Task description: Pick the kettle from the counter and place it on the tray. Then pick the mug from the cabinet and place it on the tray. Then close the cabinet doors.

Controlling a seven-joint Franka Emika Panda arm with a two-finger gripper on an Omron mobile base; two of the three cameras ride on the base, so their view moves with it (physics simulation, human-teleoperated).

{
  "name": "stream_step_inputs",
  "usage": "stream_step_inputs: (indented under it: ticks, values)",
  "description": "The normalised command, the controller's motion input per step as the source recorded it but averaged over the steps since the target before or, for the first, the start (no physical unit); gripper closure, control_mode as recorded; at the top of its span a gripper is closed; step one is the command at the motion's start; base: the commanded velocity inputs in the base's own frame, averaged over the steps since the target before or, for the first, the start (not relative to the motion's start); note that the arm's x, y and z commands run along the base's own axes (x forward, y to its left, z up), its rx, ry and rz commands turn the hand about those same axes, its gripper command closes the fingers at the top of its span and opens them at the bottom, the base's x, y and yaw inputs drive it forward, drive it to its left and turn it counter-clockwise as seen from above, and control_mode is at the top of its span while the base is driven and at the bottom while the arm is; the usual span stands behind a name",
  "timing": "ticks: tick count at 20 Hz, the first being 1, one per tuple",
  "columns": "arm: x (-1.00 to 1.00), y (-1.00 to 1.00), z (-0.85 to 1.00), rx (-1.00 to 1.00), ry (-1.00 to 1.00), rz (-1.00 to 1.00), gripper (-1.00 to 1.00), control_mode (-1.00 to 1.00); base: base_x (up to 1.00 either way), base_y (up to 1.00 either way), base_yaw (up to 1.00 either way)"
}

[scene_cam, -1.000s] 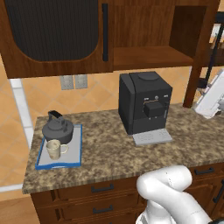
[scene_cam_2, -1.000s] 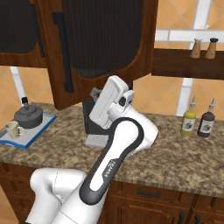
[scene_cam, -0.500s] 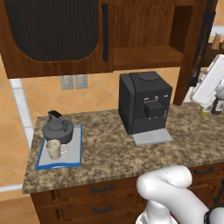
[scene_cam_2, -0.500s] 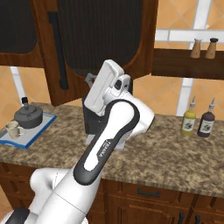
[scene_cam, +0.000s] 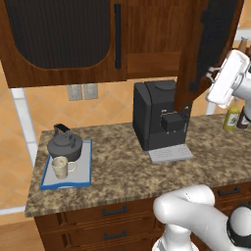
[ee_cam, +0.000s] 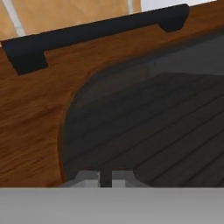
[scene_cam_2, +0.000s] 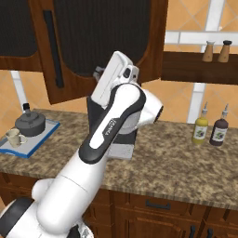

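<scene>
Change: right cabinet door (scene_cam: 208, 49) swung further shut under our nearly closed, empty pincer (ee_cam: 105, 178) | kettle (scene_cam: 64, 144), mug (scene_cam: 61, 166) on tray (scene_cam: 86, 164), bench lower left | door closing remains

No writing, label, brand, number or sign can be read anywhere in these pictures, except the name FRANKA on the robot arm. The mug (scene_cam: 61, 167), at the lower left of the left base view, may carry a faint dark mark, but it is too small to make out as text.
</scene>
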Motion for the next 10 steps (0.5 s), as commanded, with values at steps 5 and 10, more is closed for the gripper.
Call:
stream_step_inputs:
  ticks: [5, 10]
  values:
    - [0.75, 0.13, 0.0, 0.0, 0.12, -0.05, 1.0, -1.0, 0.0, 0.0, 0.0]
    - [0.91, 0.33, -0.01, 0.0, 0.11, -0.09, 1.0, -1.0, 0.0, 0.0, 0.0]
